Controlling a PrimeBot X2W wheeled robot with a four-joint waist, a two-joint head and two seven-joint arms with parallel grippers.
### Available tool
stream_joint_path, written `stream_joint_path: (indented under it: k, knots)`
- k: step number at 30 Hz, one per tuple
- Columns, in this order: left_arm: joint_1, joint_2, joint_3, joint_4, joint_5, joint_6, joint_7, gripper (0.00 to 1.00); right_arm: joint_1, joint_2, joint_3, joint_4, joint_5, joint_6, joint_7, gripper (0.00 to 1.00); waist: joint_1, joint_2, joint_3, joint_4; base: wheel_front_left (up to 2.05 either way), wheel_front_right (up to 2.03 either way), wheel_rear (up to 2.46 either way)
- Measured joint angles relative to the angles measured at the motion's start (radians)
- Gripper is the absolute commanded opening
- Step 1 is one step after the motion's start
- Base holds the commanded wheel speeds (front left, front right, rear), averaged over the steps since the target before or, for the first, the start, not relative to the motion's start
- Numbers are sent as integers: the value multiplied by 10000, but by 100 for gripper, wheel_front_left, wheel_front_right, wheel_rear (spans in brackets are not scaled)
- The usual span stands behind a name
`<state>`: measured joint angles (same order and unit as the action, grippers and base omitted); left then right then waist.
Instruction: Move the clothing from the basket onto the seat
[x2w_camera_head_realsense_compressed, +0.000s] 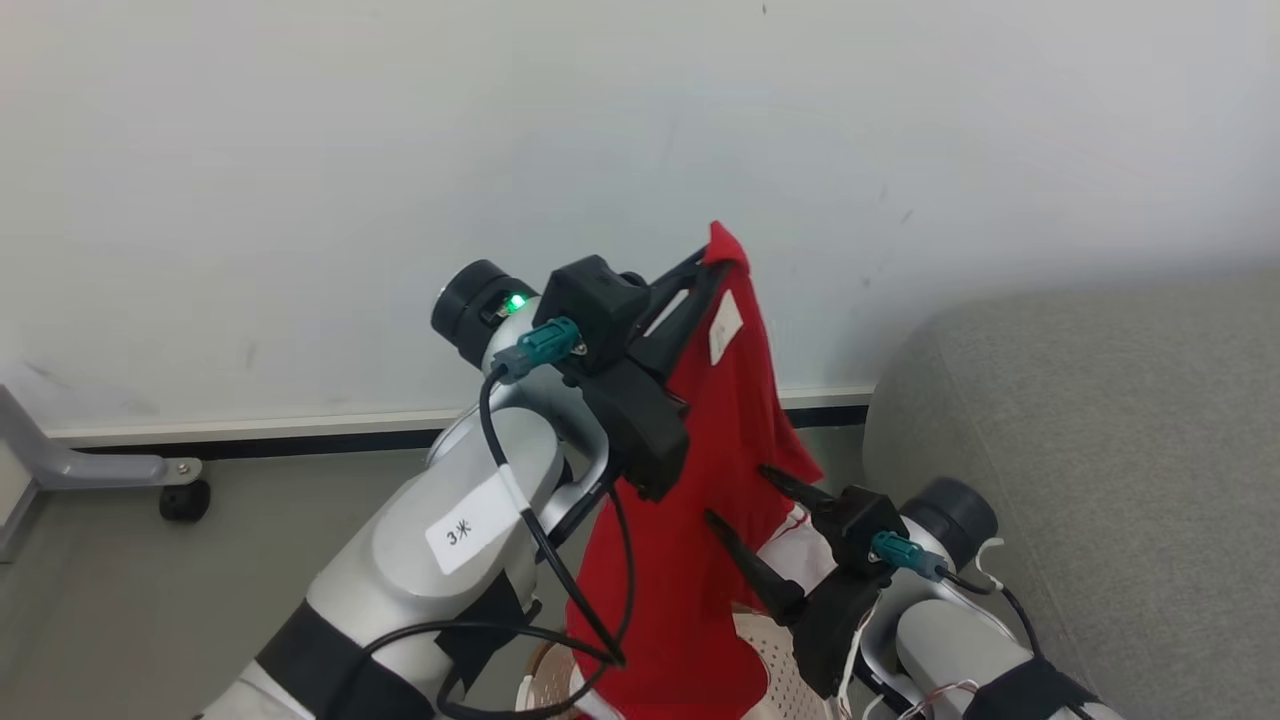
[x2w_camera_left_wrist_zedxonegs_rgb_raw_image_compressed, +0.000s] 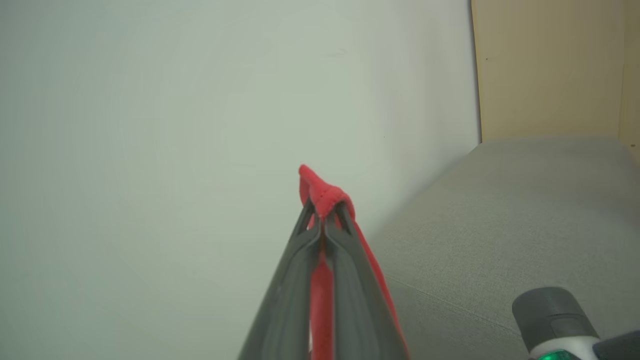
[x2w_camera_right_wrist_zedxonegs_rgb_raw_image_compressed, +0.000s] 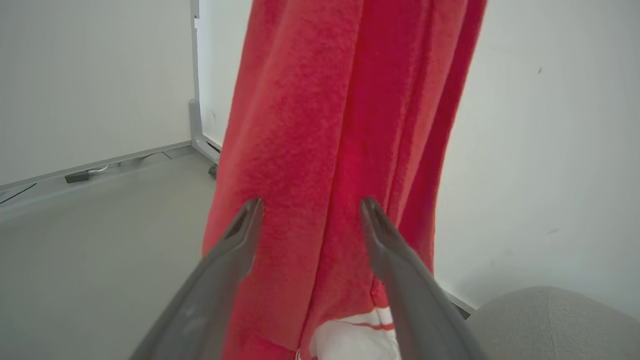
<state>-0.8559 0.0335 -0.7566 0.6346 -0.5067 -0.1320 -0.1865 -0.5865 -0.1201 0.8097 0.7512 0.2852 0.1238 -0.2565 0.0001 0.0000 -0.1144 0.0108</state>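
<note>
shows a red garment (x2w_camera_head_realsense_compressed: 700, 480) hanging long and limp from the left jaws, shut tight on one top corner, high in front of a pale wall (x2w_camera_head_realsense_compressed: 400, 150). carries a small white label (x2w_camera_head_realsense_compressed: 725, 325) near the top. trails down over the basket (x2w_camera_head_realsense_compressed: 775, 650) at the bottom edge of the head view, lower end out of sight. finds the right jaws spread wide and empty, tips level with the hanging folds; cannot tell whether touching. shows white striped cloth (x2w_camera_right_wrist_zedxonegs_rgb_raw_image_compressed: 350, 340) below those tips; same piece or another, cannot tell. places the grey seat (x2w_camera_head_realsense_compressed: 1100, 450) just to the right, with no clothing on its visible part.

likely troubles from here:
- may slip free, with so small a pinch of cloth bearing the whole weight.
- may snag on the basket rim, or drag the basket along, with the hidden hem possibly inside.
- may catch on the open right tips during a swing toward the seat.
- may slide off the rounded seat edge to the floor (x2w_camera_head_realsense_compressed: 150, 600) if let go too near it.
</note>
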Motion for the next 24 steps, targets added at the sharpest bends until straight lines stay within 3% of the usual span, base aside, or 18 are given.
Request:
stream_joint_path:
  k: [11,12,13,14,16,17,18,24]
  knots:
    - [-54,31,-644,-554,-554,79,278,0,-994,224,1515,671,1028,8,-2,100,0,0,104,338,0,0,0]
    - [-65,25,-669,-575,-571,100,293,0,-1053,236,1615,784,1080,8,-2,81,0,0,119,364,0,0,0]
    - [-75,25,-671,-575,-571,107,322,0,-1105,253,1745,892,1129,8,-2,69,0,0,136,382,0,0,0]
    - [-82,31,-685,-581,-587,140,349,0,-1158,276,1866,997,1162,8,-2,49,0,0,150,396,0,0,0]
    - [-123,31,-748,-594,-642,188,368,0,-1231,349,2063,1187,1216,8,-2,28,0,0,176,421,0,0,0]
    - [-146,33,-773,-600,-644,192,368,0,-1244,387,2130,1281,1267,8,0,8,0,0,187,432,0,0,0]
    - [-170,33,-798,-602,-654,213,385,0,-1251,430,2161,1338,1354,8,0,0,0,0,197,440,0,0,0]
    - [-191,21,-779,-430,-901,282,441,0,-1408,466,2336,1390,1762,8,0,0,0,0,243,441,0,0,0]
